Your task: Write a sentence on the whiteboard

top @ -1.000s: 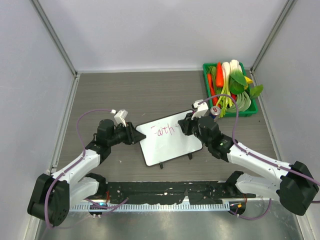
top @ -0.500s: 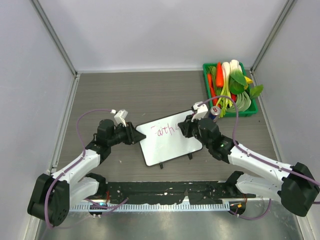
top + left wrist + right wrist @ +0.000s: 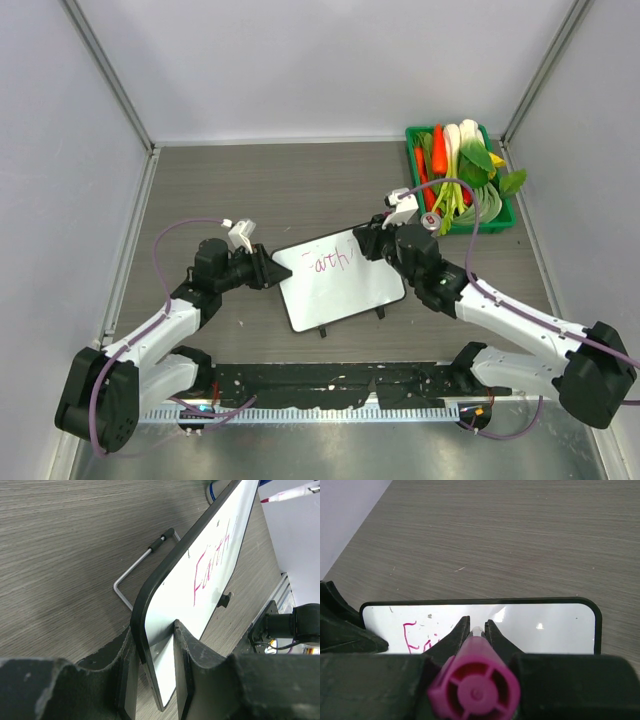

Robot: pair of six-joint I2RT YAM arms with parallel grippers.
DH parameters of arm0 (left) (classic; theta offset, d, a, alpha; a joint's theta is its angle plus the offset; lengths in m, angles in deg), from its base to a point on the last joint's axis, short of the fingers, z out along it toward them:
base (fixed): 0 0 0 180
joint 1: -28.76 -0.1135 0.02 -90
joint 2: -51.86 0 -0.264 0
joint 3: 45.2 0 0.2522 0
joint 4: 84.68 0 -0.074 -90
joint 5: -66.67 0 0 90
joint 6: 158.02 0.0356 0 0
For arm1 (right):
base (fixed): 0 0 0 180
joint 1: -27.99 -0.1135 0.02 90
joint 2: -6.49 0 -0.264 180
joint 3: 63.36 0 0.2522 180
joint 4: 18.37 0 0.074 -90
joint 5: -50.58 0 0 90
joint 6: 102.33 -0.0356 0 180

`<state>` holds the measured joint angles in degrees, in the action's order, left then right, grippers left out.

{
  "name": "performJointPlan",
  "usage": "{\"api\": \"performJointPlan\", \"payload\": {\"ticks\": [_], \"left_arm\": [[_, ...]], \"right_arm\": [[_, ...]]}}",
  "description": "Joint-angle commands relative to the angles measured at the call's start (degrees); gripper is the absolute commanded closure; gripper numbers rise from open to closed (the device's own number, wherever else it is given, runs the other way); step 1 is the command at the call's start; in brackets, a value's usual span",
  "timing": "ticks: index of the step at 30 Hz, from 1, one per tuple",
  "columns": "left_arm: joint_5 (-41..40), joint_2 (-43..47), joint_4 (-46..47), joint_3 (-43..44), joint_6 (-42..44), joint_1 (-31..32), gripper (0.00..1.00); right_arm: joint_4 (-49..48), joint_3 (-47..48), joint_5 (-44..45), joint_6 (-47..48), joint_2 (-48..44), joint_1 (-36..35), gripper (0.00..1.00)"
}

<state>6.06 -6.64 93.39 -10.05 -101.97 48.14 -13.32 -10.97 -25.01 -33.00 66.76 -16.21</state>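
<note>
Left pincer [image 3: 155,647] clamping whiteboard [image 3: 345,290], right pincer [image 3: 477,627] gripping marker [image 3: 476,692], green bin [image 3: 495,226] holding vegetables [image 3: 455,170]

White whiteboard [image 3: 350,292] with a thin dark edge, pink-magenta lettering [image 3: 328,262] across it, marker [image 3: 476,692] with a magenta end cap, bench [image 3: 280,185] in grey-brown wood grain — fine straight streaks, green tray [image 3: 412,140] of orange, white and leafy-green vegetables [image 3: 455,165], white arms [image 3: 160,330] — purple cables [image 3: 190,221].

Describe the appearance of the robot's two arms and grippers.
The left arm and right arm have white links and black joints; a purple cable loops along each. The left gripper and right gripper are black with tapered fingers.
</note>
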Motion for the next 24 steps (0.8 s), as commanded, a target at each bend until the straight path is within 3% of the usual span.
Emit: {"api": "performJointPlan", "payload": {"ticks": [1,24], "left_arm": [[-4.4,-1.0,-0.4,-1.0,3.9,-0.7,0.93],[-4.4,-0.9,-0.5,-1.0,4.0,-0.7,0.97]], "right_arm": [[-2.5,2.3,3.5,0.4,1.6,-0.4,0.99],[-3.8,-1.9,5.8,-0.2,4.1,-0.4,0.99]]}}
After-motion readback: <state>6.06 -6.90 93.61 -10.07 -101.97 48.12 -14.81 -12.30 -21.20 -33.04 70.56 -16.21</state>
